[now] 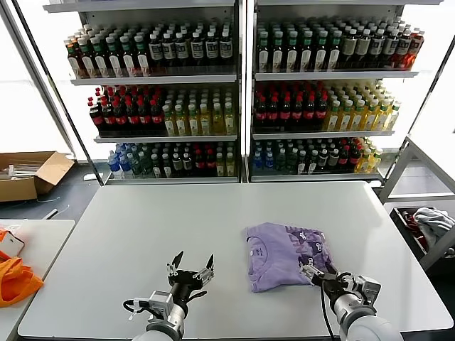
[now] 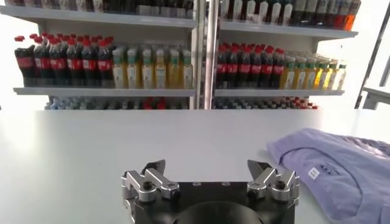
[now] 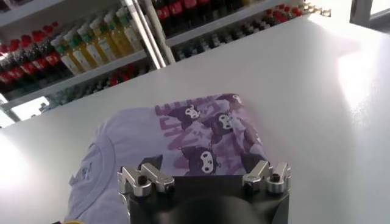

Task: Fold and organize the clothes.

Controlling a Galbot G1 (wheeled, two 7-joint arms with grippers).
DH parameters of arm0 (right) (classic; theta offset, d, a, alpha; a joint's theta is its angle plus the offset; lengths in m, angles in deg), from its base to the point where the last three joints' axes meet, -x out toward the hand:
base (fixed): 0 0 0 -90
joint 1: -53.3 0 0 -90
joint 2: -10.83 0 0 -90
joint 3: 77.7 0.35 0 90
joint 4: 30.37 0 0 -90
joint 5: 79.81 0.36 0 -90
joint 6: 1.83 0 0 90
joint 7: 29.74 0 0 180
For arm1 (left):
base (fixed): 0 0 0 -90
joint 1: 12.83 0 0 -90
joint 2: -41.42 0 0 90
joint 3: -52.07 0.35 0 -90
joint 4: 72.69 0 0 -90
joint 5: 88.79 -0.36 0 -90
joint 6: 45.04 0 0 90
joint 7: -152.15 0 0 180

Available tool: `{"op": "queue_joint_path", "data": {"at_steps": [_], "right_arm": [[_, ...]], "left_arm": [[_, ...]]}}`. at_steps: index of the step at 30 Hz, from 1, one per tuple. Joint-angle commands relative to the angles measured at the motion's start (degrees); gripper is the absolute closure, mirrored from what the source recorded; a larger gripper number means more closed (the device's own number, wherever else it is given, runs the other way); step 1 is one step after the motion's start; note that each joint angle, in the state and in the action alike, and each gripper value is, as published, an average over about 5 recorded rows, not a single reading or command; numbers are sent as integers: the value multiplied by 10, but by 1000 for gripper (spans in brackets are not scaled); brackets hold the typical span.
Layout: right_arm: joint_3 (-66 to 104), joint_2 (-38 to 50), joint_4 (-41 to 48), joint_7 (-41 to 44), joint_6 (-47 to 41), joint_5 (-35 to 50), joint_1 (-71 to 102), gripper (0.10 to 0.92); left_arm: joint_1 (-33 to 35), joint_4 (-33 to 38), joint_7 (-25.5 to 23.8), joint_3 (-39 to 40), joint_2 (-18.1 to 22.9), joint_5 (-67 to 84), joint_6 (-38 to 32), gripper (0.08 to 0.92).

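1. You are near the end of the folding, I judge: the T-shirt already lies as a compact rectangle on the white table, on the right half, close to the front edge, with the cartoon print facing up.
2. Your right gripper is at the near right corner of the shirt. In the right wrist view its fingers stand wide apart just above the near hem, and they hold nothing.
3. Whether the fingertips touch the cloth, I cannot tell; they look very close to it.
4. Your left gripper hovers over bare table, well apart from the shirt, also spread open and empty.
5. For the next move, I think you must either pinch the near edge for one more fold, or lift away and leave the shirt tidy.
6. Be careful: a dragging fingertip could pull the folded layers open.
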Motion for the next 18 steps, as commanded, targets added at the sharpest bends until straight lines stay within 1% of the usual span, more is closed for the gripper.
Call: {"op": "queue_joint_path", "data": {"at_steps": [1, 11, 18], "right_arm": [[16, 4, -28, 8, 4, -20, -5, 203], [-13, -2, 25, 3, 5, -20, -10, 203], [-14, -7, 39, 6, 10, -31, -11, 203]], "left_arm": [[8, 2, -3, 0, 4, -5, -1, 177], [13, 6, -3, -3, 6, -8, 0, 177], [15, 5, -3, -6, 4, -8, 0, 177]]}}
